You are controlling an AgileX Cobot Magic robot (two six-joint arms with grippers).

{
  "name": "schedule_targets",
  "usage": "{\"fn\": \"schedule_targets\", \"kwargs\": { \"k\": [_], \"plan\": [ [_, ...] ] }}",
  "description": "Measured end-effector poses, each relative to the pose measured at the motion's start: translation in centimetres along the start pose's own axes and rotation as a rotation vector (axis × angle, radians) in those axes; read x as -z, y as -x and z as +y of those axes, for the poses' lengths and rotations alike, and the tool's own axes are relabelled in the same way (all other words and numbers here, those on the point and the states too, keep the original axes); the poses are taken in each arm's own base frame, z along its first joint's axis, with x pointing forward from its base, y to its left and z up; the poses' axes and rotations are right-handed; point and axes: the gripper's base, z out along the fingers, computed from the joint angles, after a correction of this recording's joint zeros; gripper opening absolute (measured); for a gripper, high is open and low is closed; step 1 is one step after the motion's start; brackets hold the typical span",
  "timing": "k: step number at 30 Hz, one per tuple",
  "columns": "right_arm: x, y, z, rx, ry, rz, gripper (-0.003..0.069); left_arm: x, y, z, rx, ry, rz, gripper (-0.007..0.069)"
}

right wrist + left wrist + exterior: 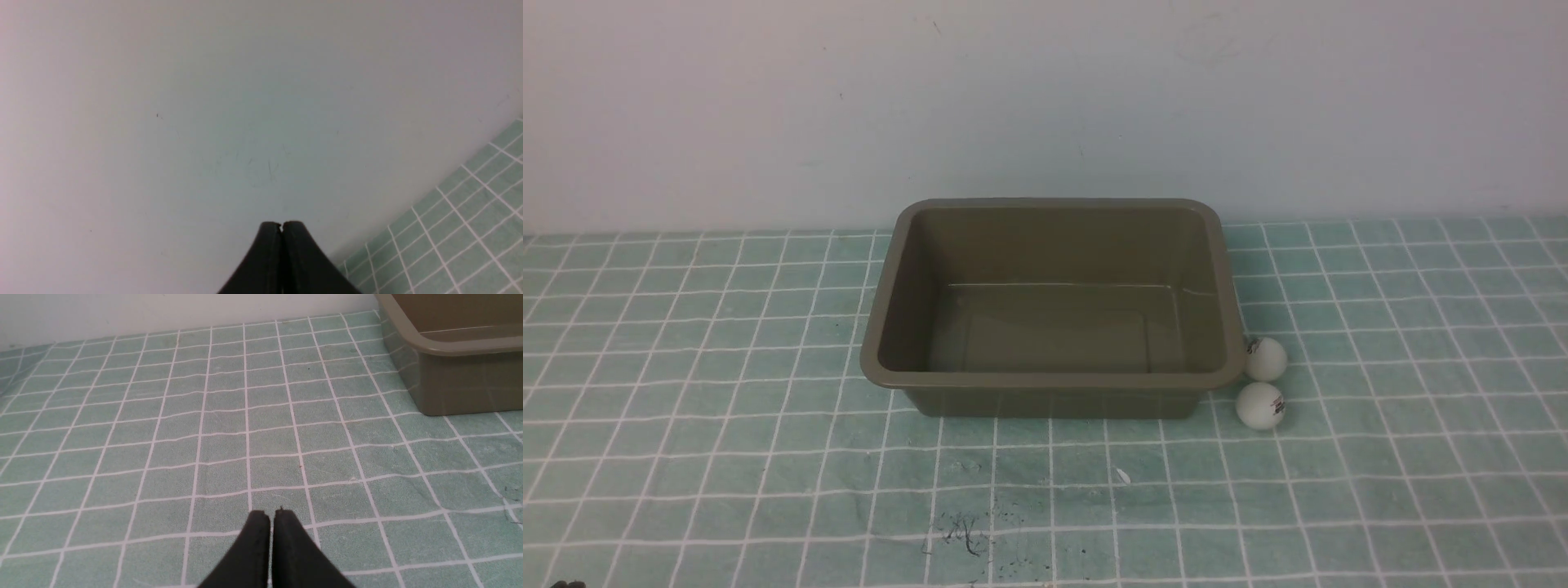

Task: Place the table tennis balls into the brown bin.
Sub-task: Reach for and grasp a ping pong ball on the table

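The olive-brown bin (882,343) stands in the middle of the table, with nothing inside it. Two white table tennis balls lie on the cloth by its near right corner: one (1266,358) touches the bin's rim, the other (1260,406) sits just in front of it. Neither arm shows in the front view. In the left wrist view my left gripper (272,513) is shut and holds nothing, hovering over bare cloth with the bin's corner (449,375) ahead. My right gripper (281,223) is shut and holds nothing, facing the wall; no ball shows in either wrist view.
A green cloth with a white grid (727,392) covers the table. A pale wall (1045,98) rises right behind the bin. Dark scribble marks (960,531) stain the cloth near the front edge.
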Motion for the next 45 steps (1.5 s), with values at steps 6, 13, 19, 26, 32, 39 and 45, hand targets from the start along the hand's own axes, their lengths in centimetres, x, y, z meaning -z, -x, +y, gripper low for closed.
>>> {"fn": "schedule_targets", "kwargs": {
  "k": [6, 13, 19, 26, 32, 39, 45],
  "plan": [
    [-3.2, 4.0, 5.9, 0.368, -0.173, 0.333, -0.0013, 0.0, 0.0, 0.0, 0.0, 0.0, 0.0, -0.0005],
    [-12.4, 3.6, 6.7, 0.538, -0.397, 0.939, -0.0013, 0.0, 0.0, 0.0, 0.0, 0.0, 0.0, -0.0005],
    [-19.3, 0.9, 5.0, 0.519, -0.386, 1.146, -0.0013, 0.0, 0.0, 0.0, 0.0, 0.0, 0.0, -0.0005],
    [-24.0, -3.0, 2.6, 0.421, -0.35, 1.278, 0.0, 0.0, 0.0, 0.0, 0.0, 0.0, 0.0, -0.0005],
    [-25.8, -7.3, 0.9, 0.443, -0.344, 1.308, 0.0132, 0.0, 0.0, 0.0, 0.0, 0.0, 0.0, -0.0005],
    [-27.1, -10.0, -1.0, 0.474, -0.354, 1.279, 0.0415, 0.0, 0.0, 0.0, 0.0, 0.0, 0.0, -0.0005],
    [-27.9, -12.3, -3.1, 0.447, -0.393, 1.274, 0.0516, 0.0, 0.0, 0.0, 0.0, 0.0, 0.0, -0.0005]
  ]
}}
